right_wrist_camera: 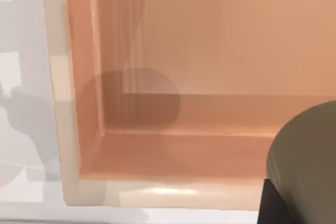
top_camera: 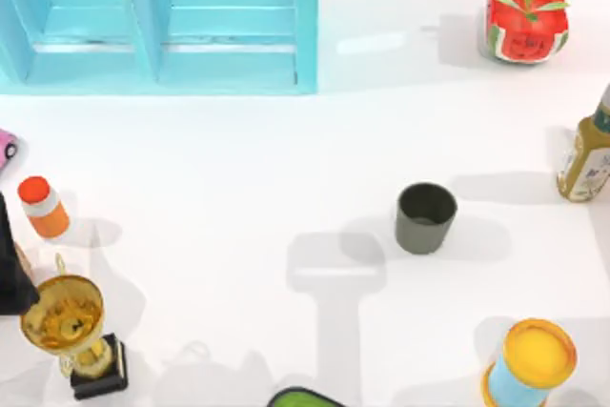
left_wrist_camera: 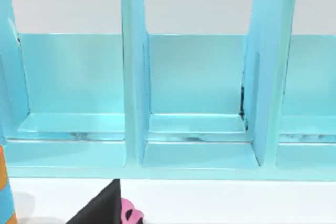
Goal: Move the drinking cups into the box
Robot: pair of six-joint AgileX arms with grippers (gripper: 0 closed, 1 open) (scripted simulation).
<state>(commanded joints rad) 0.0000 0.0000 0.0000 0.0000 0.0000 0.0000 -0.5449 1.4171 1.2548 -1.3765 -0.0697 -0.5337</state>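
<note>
Right of table centre, 1 cup (top_camera: 425, 218) stands upright on its base, rim up, alone and well apart from the blue rack, which sits at the far left. Nothing touches it. Open floor lies between it and the rack.

2nd cup (right_wrist_camera: 307, 150): seen close up in the right wrist view, beside the corner of a straight-walled compartment (right_wrist_camera: 71, 145), which I take to be the box's. A round shadow lies across the compartment's wall and floor. Judgement: this cup is being brought over, or set into, that cell; I cannot tell whether it rests on the floor or hangs above it.

Left arm (top_camera: 10, 269): a dark shape at the left edge of the table, near the trophy (top_camera: 71, 331) and the orange bottle (top_camera: 43, 205). Its wrist view faces 3 open cells of the blue rack, all bare. It looks parked, out of the way of the carry.

Grip state: cannot tell for either arm whether the hand is spread, pressed together or pinching.

Clutter kept clear of the cup: can (top_camera: 529, 364) near right, sauce bottle (top_camera: 589, 154) at the right edge, melon pot (top_camera: 522, 21) far right.

Progress, as a judgement: 1 cup at or near the box, 1 cup untouched on the table. Risk for the next pick: a tapered, matte wall may slip if gripped high, so a low, square grip seems wise.
</note>
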